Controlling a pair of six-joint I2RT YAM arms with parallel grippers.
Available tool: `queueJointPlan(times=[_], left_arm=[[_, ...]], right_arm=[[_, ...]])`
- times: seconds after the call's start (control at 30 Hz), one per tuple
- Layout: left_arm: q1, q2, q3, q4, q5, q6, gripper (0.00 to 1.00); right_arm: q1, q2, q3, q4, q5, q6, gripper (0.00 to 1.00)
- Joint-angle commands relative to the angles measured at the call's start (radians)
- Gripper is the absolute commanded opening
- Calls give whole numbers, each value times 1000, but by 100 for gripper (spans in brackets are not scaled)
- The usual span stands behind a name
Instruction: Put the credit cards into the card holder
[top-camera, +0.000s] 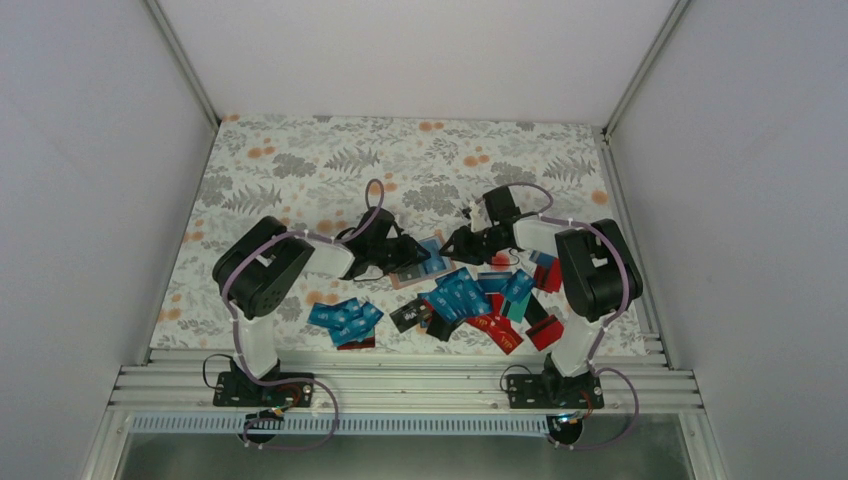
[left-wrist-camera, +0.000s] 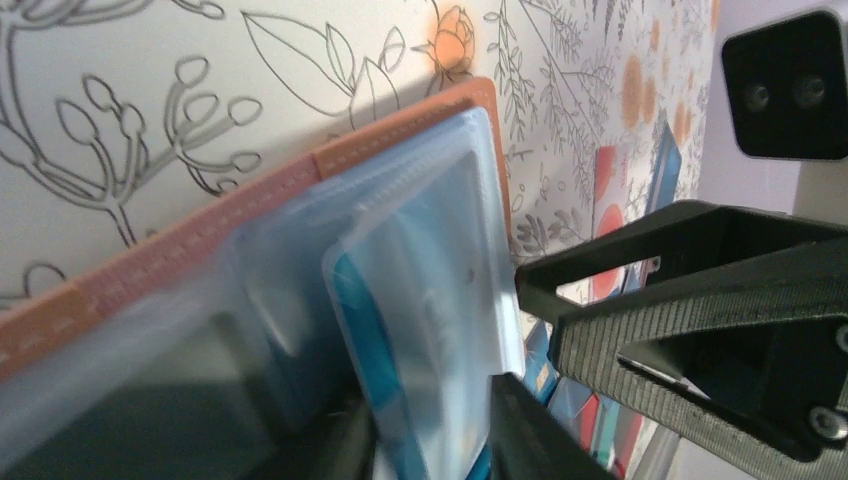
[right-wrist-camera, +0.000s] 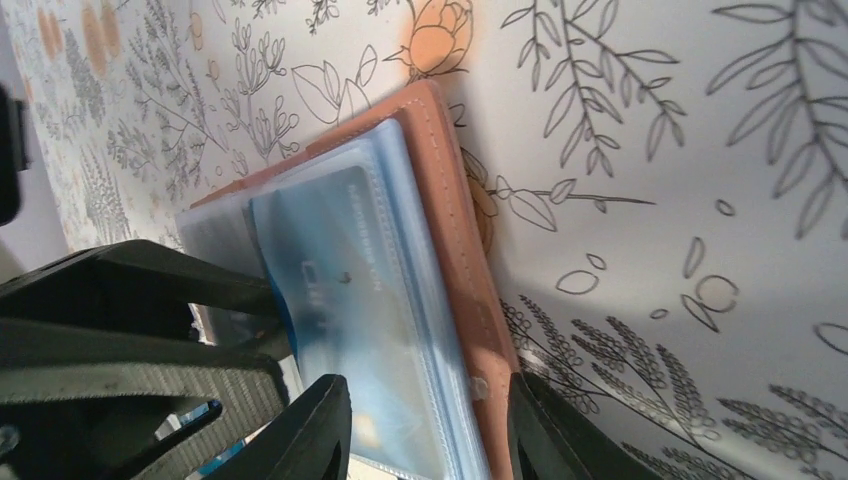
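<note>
The card holder seemingly sleeves one blue card (most credit cards lie loose); my left claw and right claw gape, released.

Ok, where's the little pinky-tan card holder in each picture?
Top external: the flat tan-pink leather-like card holder sits near the middle of the picture.
Left wrist: the holder fills the centre and left, open, with its clear sleeves showing.
Right wrist: the holder is central, running down to the bottom edge.
Shared landmark: the flower-and-leaf printed tablecloth under it.
</note>
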Motion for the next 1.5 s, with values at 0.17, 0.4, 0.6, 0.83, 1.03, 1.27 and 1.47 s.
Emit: queueJointPlan(times=[0.17,0.4,0.6,0.83,1.03,1.27,1.47], left_arm=[[-29,-86,94,-446,-140,146,66],[-55,-113,189,-613,-233,191,69],[-62,-115,211,-647,-266,201,44],[-68,-78,237,-673,-300,212,15],[-72,-30,247,-653,-298,219,3],[-77,0,250,-656,-316,212,2],[-80,12,230,-638,-310,202,2]], right_arm=[[-1,-64,17,-43,36,-34,42],[2,-66,29,-28,-59,-53,42],[10,-50,27,-4,-142,-57,42],[18,-34,28,3,-166,-54,42],[21,-25,29,3,-167,-54,42],[25,-20,24,8,-176,-60,41],[33,7,22,17,-180,-63,43]])
